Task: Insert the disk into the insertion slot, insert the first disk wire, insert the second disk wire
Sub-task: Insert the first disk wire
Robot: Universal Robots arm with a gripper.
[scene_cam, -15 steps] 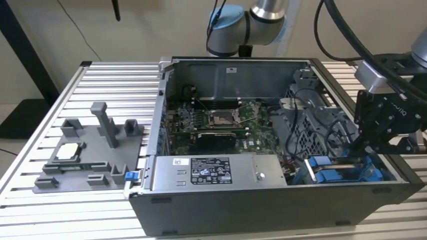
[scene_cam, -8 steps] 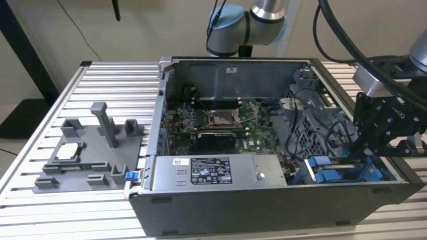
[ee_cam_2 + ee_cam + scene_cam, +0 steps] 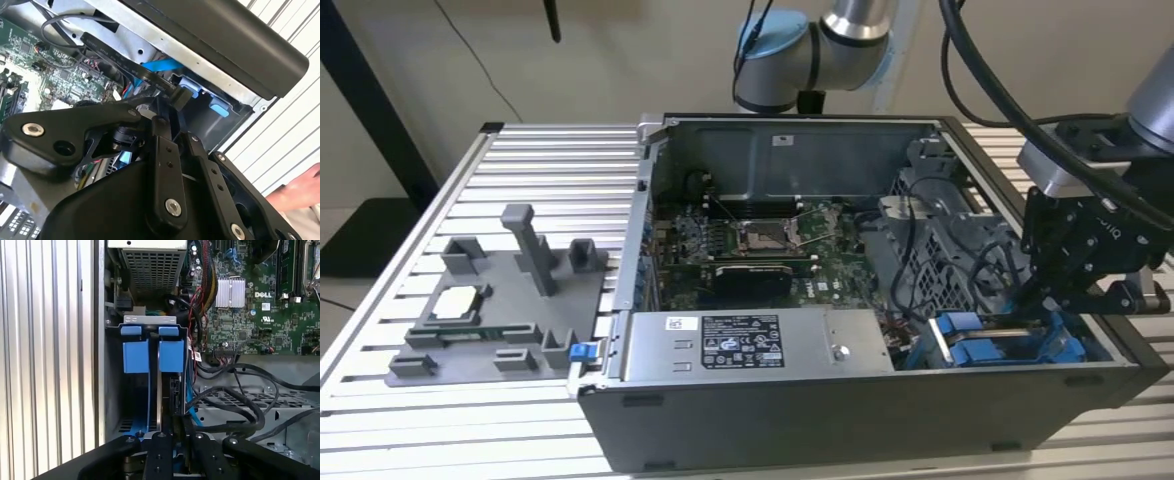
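Black jaws of the gripper sit almost pressed together, pinching the connector end of a flat disk wire (black too), right at the blue-tabbed insertion slot inside the computer case.

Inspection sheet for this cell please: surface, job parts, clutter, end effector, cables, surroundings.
Surface: slatted metal table, carrying the open computer case.
Job's things: insertion slot at the case's corner on the exterior view's right; two blue carrier fronts side by side in it.
Clutter: grey fixture tray beside the case.
Grippers: end effector low over the slot.
Cables: black cables looped over the perforated cage beside the slot.
Surroundings: plain wall; possibly a hand past the case.
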